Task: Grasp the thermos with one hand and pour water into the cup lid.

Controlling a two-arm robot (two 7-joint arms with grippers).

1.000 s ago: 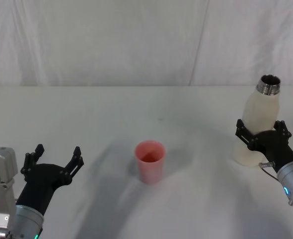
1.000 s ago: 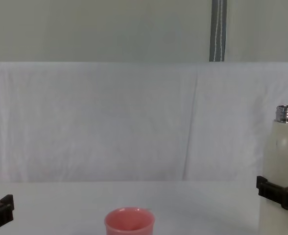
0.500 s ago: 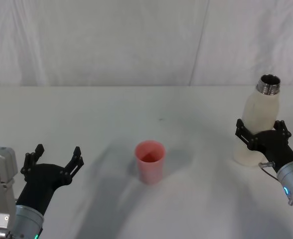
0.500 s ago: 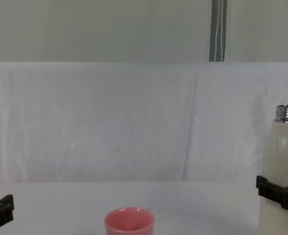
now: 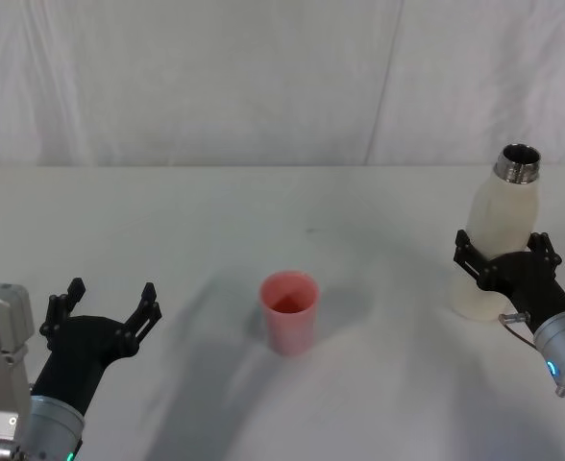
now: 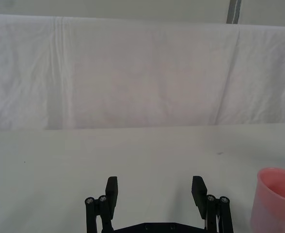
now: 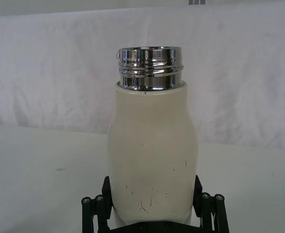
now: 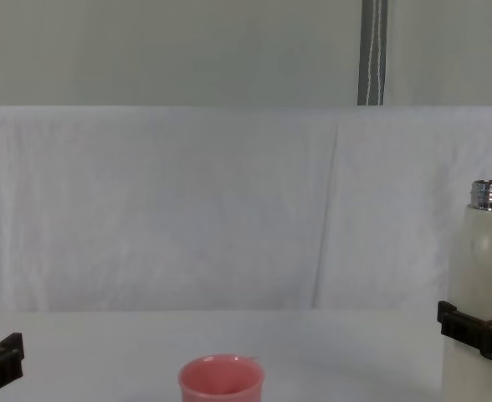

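— Where are your hands?

— My left hand (image 5: 104,309) hovers low over the near left of the counter (image 5: 215,221), fingers spread wide, holding nothing. My right hand (image 5: 505,261) is at the near right, its fingers on either side of the thermos (image 5: 500,230).

— Gripped firmly?

— The fingers seem to press the lower body of the bottle, though I can't be quite sure of contact from the wrist view. The thermos stands upright on the counter, its steel neck uncapped.

— And the cup lid?

— The cup lid (image 5: 289,311) stands upright mid-counter, between my hands, well apart from the thermos. A white cloth backdrop (image 5: 215,77) hangs behind.
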